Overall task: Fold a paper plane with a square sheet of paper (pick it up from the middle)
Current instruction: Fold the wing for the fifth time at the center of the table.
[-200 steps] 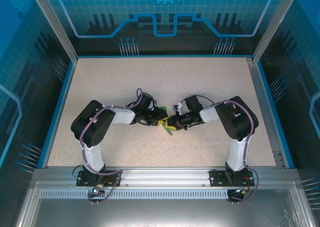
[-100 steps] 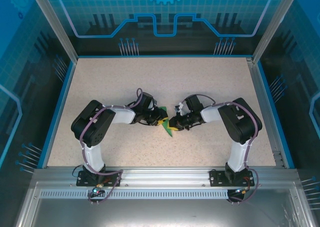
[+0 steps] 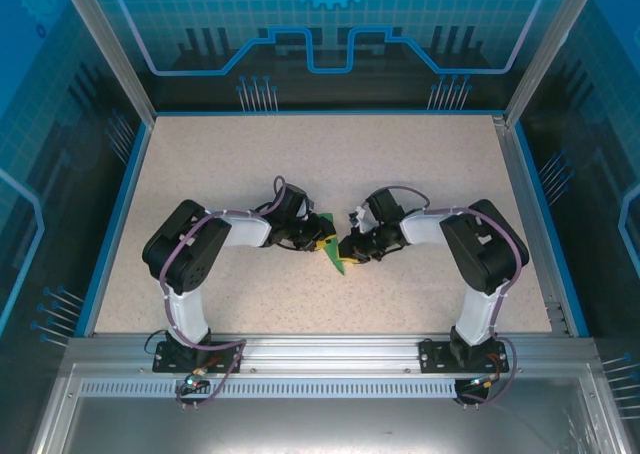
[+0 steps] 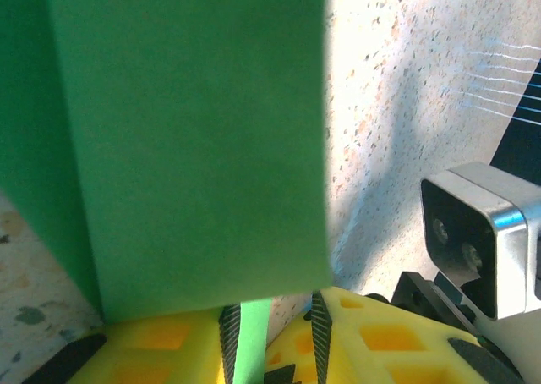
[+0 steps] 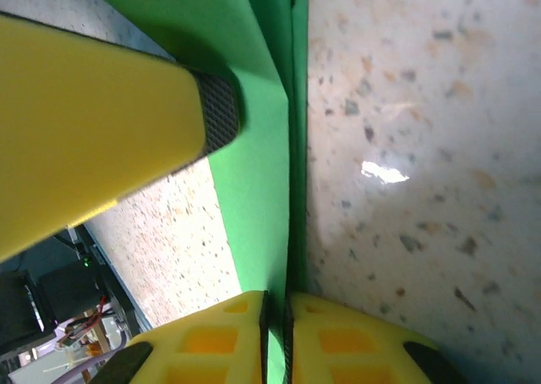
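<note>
Green folded paper [image 3: 335, 255] between both low, inward-facing hands at mid-table.

Bright even overhead light, soft shadows, glare spot on tabletop [image 5: 385, 173], wrist close-ups blurred.

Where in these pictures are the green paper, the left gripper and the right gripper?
green paper [image 4: 194, 147]: left wrist view, on its flat face.
left gripper [image 4: 272, 337]: left wrist view, at the bottom edge.
right gripper [image 5: 275, 320]: right wrist view, at the bottom edge.
</note>
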Robot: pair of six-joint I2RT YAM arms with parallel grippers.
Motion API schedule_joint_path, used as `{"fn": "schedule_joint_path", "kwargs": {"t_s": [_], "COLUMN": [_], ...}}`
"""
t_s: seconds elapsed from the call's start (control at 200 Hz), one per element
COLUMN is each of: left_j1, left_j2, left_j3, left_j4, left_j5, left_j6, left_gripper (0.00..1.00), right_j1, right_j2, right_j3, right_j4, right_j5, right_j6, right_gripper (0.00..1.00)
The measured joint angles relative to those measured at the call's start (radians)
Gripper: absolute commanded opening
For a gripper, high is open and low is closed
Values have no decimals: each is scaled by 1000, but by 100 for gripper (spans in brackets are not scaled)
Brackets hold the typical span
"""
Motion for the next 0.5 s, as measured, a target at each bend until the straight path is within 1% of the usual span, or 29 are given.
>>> {"fn": "schedule_joint_path", "kwargs": {"t_s": [0.08, 0.145, 0.265, 0.5], "left_j1": [0, 0, 0, 0], "left_j2": [0, 0, 2, 2], "left_j3": [0, 2, 6, 6], "left_j4": [-1, -4, -10, -12], "left_j5": [0, 0, 0, 0], "left_j6": [3, 8, 13, 16], "left_gripper": [32, 32, 32, 32], "right_j1": [0, 0, 0, 18], "right_j2": [-13, -16, -15, -13], "right_j3": [-4, -4, -3, 21], "right_j4": [-32, -46, -62, -111], "right_j5": [3, 4, 7, 51], "right_j6": [-4, -10, -22, -46], "right_gripper": [18, 15, 14, 15]}}
